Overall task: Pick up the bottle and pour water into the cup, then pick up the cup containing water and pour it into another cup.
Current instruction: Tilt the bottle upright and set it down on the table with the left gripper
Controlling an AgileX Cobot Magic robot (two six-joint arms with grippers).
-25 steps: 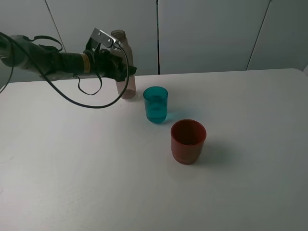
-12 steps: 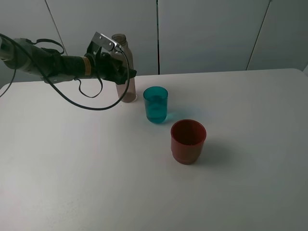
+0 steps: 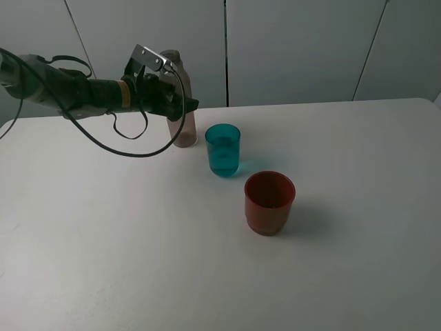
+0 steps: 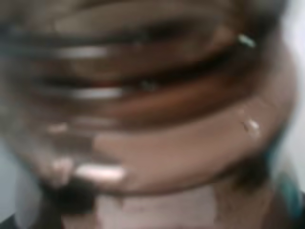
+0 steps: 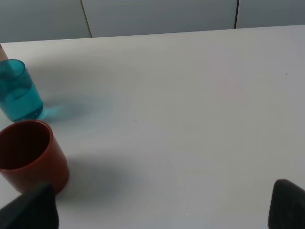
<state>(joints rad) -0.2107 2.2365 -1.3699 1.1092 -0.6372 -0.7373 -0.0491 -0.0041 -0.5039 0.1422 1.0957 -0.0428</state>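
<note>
The tinted clear bottle (image 3: 183, 132) stands upright on the table at the back left. My left gripper (image 3: 182, 103) reaches in from the left, its dark fingers on either side of the bottle's middle; how tightly they sit is not visible. In the left wrist view the bottle (image 4: 157, 133) fills the picture as a brown blur. The teal cup (image 3: 223, 149) (image 5: 16, 90), holding some water, stands just right of the bottle. The red cup (image 3: 269, 202) (image 5: 28, 152) stands in front of it, nearer the camera. My right gripper (image 5: 157, 212) is open over bare table, right of both cups.
The white table (image 3: 358, 207) stretches wide to the right and front of the cups. Grey wall panels (image 3: 296, 48) rise behind its far edge. A black cable (image 3: 120, 146) loops down from the left arm to just above the table.
The left gripper's front finger has shifted slightly outward at the bottle. The bottle, both cups and the arm stay where they were half a second ago.
</note>
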